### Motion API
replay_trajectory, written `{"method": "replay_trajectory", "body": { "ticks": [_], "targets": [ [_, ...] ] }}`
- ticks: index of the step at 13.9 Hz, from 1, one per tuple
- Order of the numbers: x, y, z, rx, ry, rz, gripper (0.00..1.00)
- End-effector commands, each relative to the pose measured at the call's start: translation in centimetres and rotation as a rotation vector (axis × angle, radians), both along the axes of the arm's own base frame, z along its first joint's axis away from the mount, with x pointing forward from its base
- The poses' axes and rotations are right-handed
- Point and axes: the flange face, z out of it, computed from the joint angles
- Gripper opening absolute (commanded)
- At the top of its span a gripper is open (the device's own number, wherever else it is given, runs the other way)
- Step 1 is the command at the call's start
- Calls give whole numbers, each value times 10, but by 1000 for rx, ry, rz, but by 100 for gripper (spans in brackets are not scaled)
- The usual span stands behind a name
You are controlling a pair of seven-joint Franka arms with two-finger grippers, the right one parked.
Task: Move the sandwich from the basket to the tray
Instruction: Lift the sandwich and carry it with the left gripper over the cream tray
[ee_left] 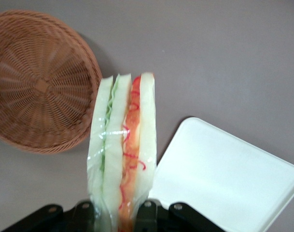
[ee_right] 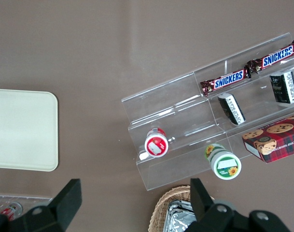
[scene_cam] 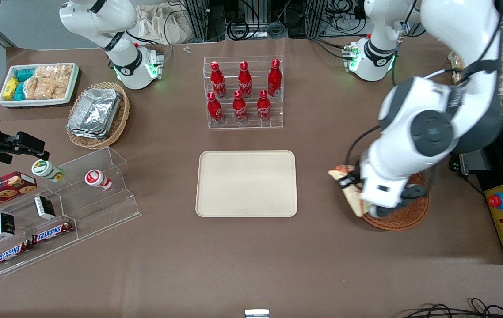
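I am holding the sandwich [ee_left: 122,145] clamped between the closed fingers of the gripper [ee_left: 119,212], lifted clear of the emptied basket [ee_left: 40,87]; I am judging transfer and release onto the tray [scene_cam: 247,183] as outstanding

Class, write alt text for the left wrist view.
The gripper holds the wrapped sandwich above the brown table, shut on its lower end. The empty basket lies to one side and a corner of the tray to the other.
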Motion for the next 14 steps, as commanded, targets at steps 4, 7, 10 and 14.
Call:
{"method": "replay_trajectory", "body": {
  "ticks": [4,7,10,14],
  "targets": [
    [-36,-123,-111,58,12,-216,0],
    [-58,-158,-169,44,9,-291,0],
    [-75,-162,-211,61,-12,-395,0],
    [-77,-161,-222,55,2,-467,2]
  ]
}}
